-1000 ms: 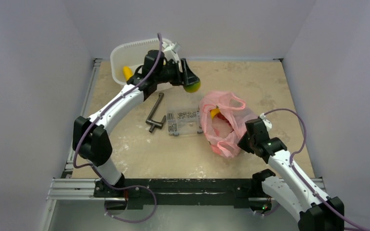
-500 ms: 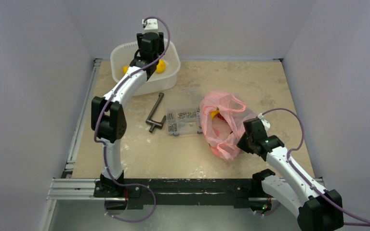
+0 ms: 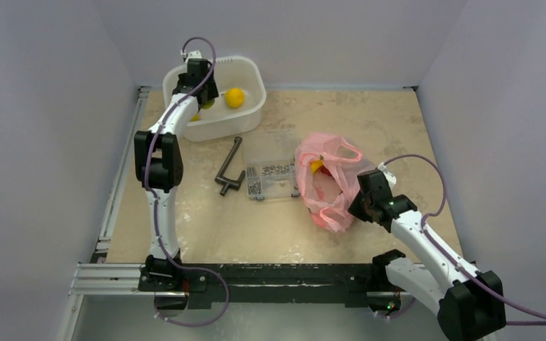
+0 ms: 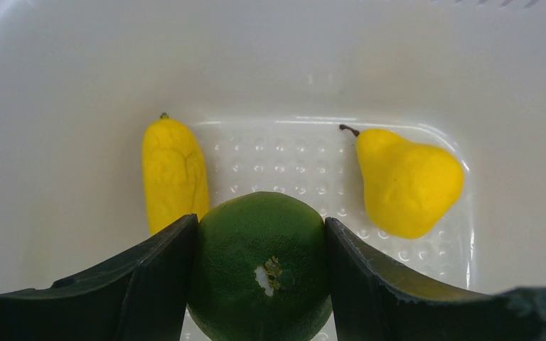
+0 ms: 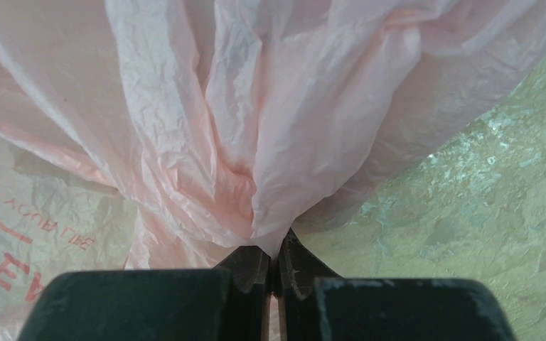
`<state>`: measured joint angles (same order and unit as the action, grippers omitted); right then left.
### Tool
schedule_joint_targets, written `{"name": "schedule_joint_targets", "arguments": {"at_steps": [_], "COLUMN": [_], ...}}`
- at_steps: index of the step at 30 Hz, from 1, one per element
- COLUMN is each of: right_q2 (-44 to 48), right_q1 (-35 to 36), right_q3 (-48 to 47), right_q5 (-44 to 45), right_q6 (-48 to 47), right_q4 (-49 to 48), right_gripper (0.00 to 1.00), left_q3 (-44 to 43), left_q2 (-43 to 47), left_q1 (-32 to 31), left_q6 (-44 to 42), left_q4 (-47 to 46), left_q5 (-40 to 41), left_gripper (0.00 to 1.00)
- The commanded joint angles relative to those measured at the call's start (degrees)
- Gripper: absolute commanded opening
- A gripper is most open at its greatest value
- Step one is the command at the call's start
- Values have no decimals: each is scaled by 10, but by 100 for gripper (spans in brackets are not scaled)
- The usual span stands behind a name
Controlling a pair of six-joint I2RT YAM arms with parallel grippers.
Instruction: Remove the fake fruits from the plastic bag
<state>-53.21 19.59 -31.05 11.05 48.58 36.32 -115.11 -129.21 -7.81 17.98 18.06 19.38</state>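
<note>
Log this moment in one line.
left gripper: grips lime inside tub | right gripper: shut, pinching bag | tub: pear, yellow fruit

This looks like a robotics lab test cell, though the walls hide whatever lies beyond. Plain pale lilac-grey panel walls [image 3: 35, 142] box in a scuffed beige tabletop [image 3: 384, 128] on three sides. A silver slotted aluminium rail [image 3: 106, 278] and a black mounting bar [image 3: 277, 275] carry two white-and-black jointed arms [image 3: 158, 163] trailing purple cables [image 3: 412, 155]. The objects are staged props: a glossy yellow plastic toy pear [image 4: 409, 181] in a white plastic tub [image 3: 227, 126], and a clear rigid box of grey screws [image 3: 274, 177].
</note>
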Motion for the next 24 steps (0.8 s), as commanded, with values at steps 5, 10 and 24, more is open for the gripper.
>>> {"name": "schedule_joint_targets", "arguments": {"at_steps": [5,10,24], "right_q2": [12,15,55], "right_q1": [3,2,3], "right_q3": [-27,-19,-20], "right_q5": [10,13,26], "right_q6": [-23,-14,10], "right_q4": [-12,-18,12], "right_gripper": [0,0,0], "left_q3": [-31,-37,-70], "left_q2": [-35,-46,-9], "left_q1": [16,36,50], "left_q6": [55,115,99], "left_q4": [48,69,97], "left_q5": [-41,-90,-138], "left_gripper": [16,35,78]}}
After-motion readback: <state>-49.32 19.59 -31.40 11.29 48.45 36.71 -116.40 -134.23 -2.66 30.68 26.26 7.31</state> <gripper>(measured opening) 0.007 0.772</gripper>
